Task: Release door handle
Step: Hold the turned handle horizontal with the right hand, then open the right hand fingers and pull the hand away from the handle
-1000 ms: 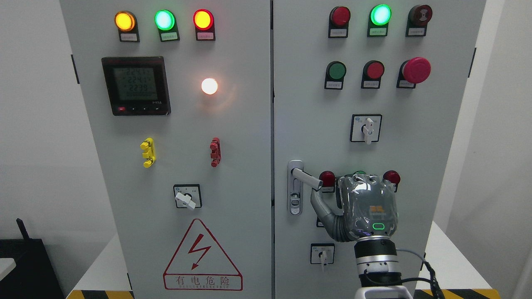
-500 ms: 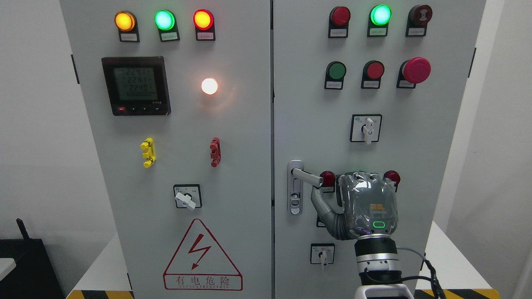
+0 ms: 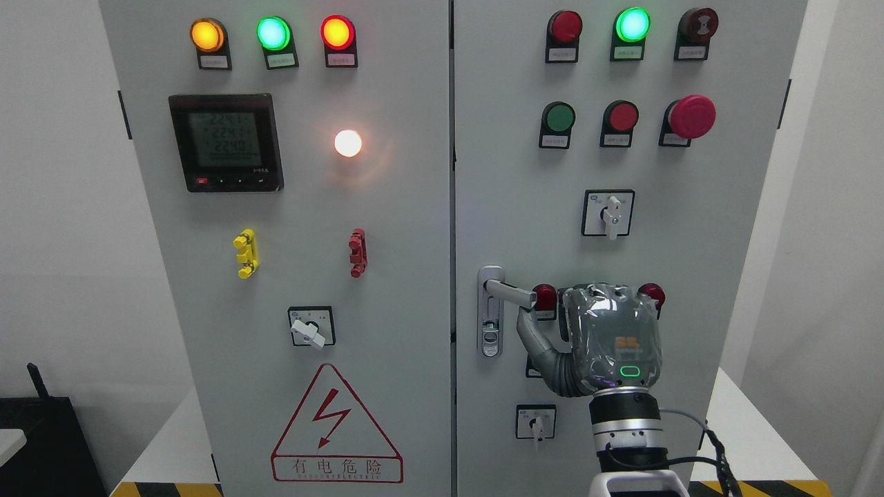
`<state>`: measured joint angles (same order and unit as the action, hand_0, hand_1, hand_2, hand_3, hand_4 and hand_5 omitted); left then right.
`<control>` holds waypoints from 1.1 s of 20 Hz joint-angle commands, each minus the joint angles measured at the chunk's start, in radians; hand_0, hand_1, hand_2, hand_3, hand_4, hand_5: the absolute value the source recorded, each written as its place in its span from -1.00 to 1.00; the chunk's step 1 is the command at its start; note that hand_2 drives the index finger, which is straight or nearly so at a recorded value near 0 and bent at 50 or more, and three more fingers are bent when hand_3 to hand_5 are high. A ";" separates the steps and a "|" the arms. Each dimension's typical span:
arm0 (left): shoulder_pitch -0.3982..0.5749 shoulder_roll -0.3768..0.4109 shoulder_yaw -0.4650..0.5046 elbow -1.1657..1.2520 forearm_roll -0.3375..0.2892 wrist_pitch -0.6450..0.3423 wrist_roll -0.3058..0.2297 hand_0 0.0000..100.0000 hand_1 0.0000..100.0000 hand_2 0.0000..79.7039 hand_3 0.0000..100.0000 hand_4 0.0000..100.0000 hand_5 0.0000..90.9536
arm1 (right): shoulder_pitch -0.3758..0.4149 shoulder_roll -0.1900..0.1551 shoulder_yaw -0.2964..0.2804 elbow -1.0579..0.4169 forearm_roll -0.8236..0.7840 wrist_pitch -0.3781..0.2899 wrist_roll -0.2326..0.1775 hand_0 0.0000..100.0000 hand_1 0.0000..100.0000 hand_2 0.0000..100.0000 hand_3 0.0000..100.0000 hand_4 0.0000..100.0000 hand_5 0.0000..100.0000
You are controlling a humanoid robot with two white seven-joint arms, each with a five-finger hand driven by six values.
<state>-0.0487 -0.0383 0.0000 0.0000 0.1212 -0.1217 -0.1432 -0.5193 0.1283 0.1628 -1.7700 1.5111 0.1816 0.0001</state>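
Door handle (image 3: 510, 293) sits on the right cabinet door (image 3: 690, 228), low at its left edge, lever pointing right and slightly down. My right hand (image 3: 611, 338) is just right of the lever tip, back toward the camera, thumb (image 3: 532, 338) reaching up under the tip, seemingly touching. Other fingers hidden; cannot tell their grip. Red lamp (image 3: 543, 297) beside lever tip.

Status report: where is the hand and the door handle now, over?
Right hand open, thumb just under lever tip, no grasp. Silver metal door handle on right grey cabinet door, lever near level. Left hand out of view. Nothing in the way.
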 commanded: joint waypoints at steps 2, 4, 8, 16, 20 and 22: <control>0.001 0.000 0.011 0.017 0.000 0.000 0.001 -0.76 -0.22 -1.00 -1.00 -1.00 -1.00 | -0.002 0.001 0.000 0.000 0.000 -0.001 -0.002 0.00 -0.66 0.91 1.00 0.87 0.87; 0.000 0.000 0.011 0.017 0.000 -0.001 0.001 -0.76 -0.22 -1.00 -1.00 -1.00 -1.00 | -0.002 0.001 0.000 0.000 0.000 -0.001 -0.002 0.00 -0.66 0.91 1.00 0.87 0.87; 0.000 0.000 0.011 0.017 0.000 0.000 0.001 -0.76 -0.22 -1.00 -1.00 -1.00 -1.00 | 0.001 -0.001 0.001 0.000 -0.002 -0.002 -0.002 0.00 -0.66 0.91 1.00 0.87 0.87; 0.000 0.000 0.011 0.017 0.000 0.000 0.001 -0.76 -0.22 -1.00 -1.00 -1.00 -1.00 | 0.033 -0.004 0.011 -0.032 -0.003 -0.011 -0.009 0.00 -0.66 0.91 1.00 0.87 0.87; 0.001 0.000 0.011 0.017 0.000 0.000 0.001 -0.76 -0.22 -1.00 -1.00 -1.00 -1.00 | 0.076 -0.004 0.012 -0.060 -0.003 -0.033 -0.012 0.01 -0.66 0.91 1.00 0.87 0.87; 0.000 0.000 0.011 0.017 0.000 0.000 0.001 -0.76 -0.22 -1.00 -1.00 -1.00 -1.00 | 0.096 -0.007 0.012 -0.077 -0.003 -0.040 -0.015 0.02 -0.66 0.91 1.00 0.87 0.87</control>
<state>-0.0486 -0.0383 0.0000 0.0000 0.1212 -0.1216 -0.1432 -0.4679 0.1257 0.1699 -1.7982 1.5081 0.1499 -0.0120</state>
